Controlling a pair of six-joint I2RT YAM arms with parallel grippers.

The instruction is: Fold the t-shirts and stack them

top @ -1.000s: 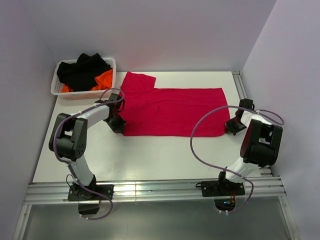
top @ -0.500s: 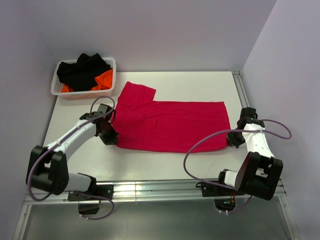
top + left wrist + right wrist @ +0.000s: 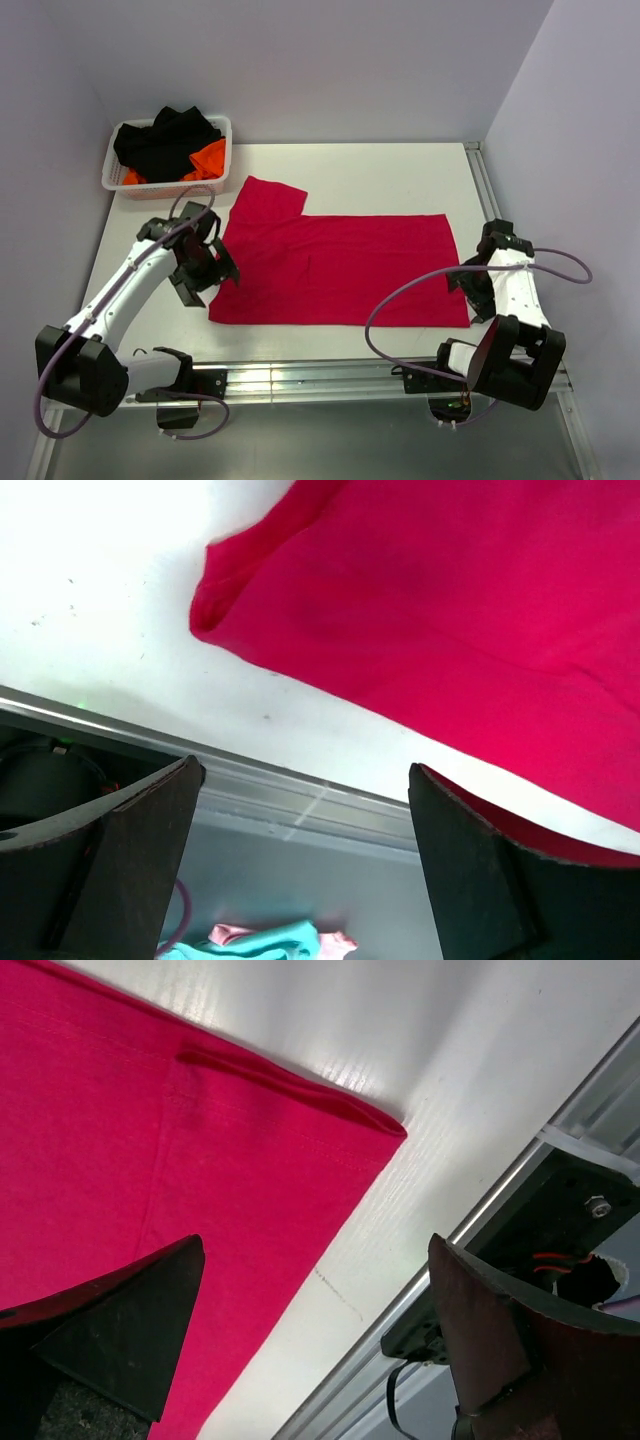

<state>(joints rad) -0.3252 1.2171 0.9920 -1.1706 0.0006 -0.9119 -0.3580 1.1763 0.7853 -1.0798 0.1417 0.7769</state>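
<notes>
Though an arm crowds each near corner, the red t-shirt (image 3: 340, 270) lies flat, thin and smooth on the white table (image 3: 370, 165), one sleeve jutting at its far left. The left gripper (image 3: 305, 773) by its near left edge and the right gripper (image 3: 315, 1245) at its near right corner both gape wide, holding nothing. Beyond its sleeve sits a white mesh basket (image 3: 165, 187) heaped with black cloth (image 3: 165, 140) and orange cloth (image 3: 208, 158).
</notes>
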